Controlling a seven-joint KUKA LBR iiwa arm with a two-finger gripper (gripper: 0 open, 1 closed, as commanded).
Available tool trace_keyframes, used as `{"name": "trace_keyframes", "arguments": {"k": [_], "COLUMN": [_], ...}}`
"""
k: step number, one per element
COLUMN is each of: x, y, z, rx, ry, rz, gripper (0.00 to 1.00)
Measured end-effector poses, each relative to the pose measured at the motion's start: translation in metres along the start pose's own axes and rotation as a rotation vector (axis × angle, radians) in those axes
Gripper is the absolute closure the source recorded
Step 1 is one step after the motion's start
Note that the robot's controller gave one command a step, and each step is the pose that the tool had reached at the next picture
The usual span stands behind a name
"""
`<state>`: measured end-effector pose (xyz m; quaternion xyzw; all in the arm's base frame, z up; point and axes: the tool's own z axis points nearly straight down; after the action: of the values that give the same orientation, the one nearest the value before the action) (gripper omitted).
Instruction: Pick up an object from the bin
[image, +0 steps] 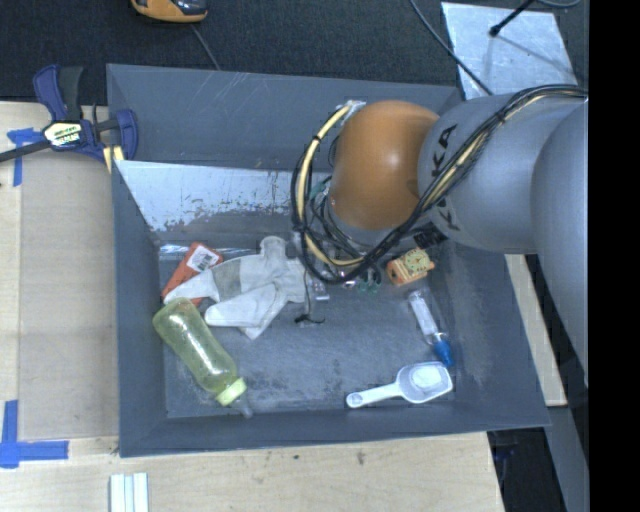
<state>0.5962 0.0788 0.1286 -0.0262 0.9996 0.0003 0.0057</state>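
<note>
1. Grey metal bin (140, 250), sloped walls, flat scuffed floor; holds all items below.

2. Grey robot arm (520, 170) with a rounded orange cover (375, 165) and looped yellow and black cables, entering from the right and hanging over the upper middle of the bin floor.

3. White crumpled cloth (255, 290), soft and folded on itself, lying left of centre. Its right edge lies just beside the hand, apparently touching; the rest spreads away to the hand's left.

4. Yellow-green translucent plastic bottle (200, 350), lying on its side at the lower left, cap toward the bottom wall, just below the cloth.

5. Orange-and-white packet in a clear bag (190, 265), upper left, partly under the cloth.

6. White plastic measuring scoop (405, 385), lower right, bowl to the right, handle pointing left; well apart from the hand.

7. Clear syringe with a blue tip (428, 325), right side, angled down to the right, just above the scoop.

8. Hand (312, 305), below the orange cover, low over the bin floor at centre, at the cloth's right edge. Cannot tell how far open it is; nothing is seen gripped in it.

9. Small orange-brown block (410, 265), right of the hand, just beside the cables.
</note>
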Motion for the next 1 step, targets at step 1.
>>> {"name": "trace_keyframes", "arguments": {"k": [1], "x": [-0.0223], "y": [0.0063], "z": [0.0569], "rx": [0.000], "ry": [0.002], "rz": [-0.163], "gripper": [1.00]}}
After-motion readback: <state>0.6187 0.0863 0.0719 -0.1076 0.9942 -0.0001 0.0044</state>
